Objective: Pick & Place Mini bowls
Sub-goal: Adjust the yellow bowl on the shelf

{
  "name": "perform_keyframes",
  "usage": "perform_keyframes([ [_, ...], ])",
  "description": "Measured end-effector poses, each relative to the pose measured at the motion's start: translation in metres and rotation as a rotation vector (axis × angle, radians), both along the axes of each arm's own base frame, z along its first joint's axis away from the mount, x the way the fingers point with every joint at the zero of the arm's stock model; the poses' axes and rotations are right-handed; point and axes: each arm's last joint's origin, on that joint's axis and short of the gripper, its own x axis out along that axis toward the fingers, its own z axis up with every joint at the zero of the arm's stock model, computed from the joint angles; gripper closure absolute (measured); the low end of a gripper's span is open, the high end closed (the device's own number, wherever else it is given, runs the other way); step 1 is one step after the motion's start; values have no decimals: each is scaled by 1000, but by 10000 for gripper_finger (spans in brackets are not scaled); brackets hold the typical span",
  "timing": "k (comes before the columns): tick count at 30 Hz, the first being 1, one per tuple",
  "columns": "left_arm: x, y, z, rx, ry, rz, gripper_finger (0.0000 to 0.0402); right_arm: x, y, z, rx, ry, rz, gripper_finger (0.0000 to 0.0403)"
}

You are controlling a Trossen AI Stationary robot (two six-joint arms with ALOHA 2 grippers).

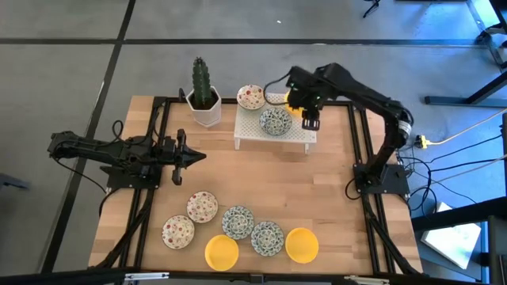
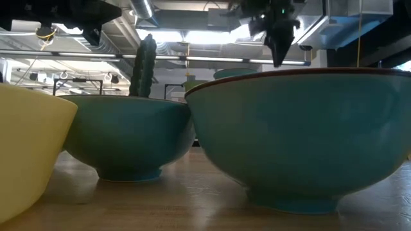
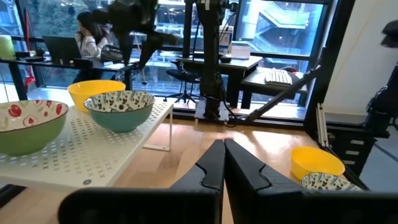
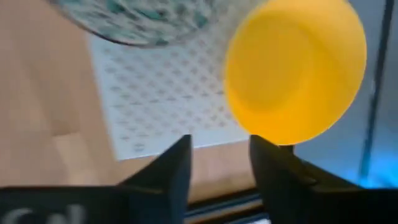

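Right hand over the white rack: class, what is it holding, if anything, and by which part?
Nothing. The right hand is open above the white rack, with the yellow bowl resting free on it, beyond the fingertips.

**Three bowls on the rack, six below**

The right end effector (image 1: 310,123) hangs open over the white rack's (image 1: 252,133) right end at upper centre. Six mini bowls (image 1: 238,222) cluster at lower centre; the left end effector (image 1: 196,157) waits mid-left.

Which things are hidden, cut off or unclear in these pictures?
- Yellow bowl on the rack: in the high view the right pincer covers nearly all of it.
- Rack and its bowls: the low view partly hides them behind two big near bowls.
- Patterned bowl: blurred and cut by the right wrist view's edge.
- Cactus: its pot is hidden in the low view.
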Motion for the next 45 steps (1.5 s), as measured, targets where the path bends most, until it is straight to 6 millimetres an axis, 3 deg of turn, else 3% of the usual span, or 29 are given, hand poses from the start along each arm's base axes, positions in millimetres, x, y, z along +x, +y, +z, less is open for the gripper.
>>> perform_keyframes([
  [5, 0, 0, 0, 1, 0, 0, 398, 1, -13, -15, 16, -22, -7, 160],
  [9, 0, 0, 0, 1, 0, 0, 398, 2, -19, -20, 25, -62, -11, 152],
  [24, 0, 0, 0, 1, -1, -1, 398, 8, -26, -49, 28, -47, 6, 216],
  [45, 0, 0, 0, 1, 0, -1, 398, 12, -36, -59, -3, -30, -23, 308],
])
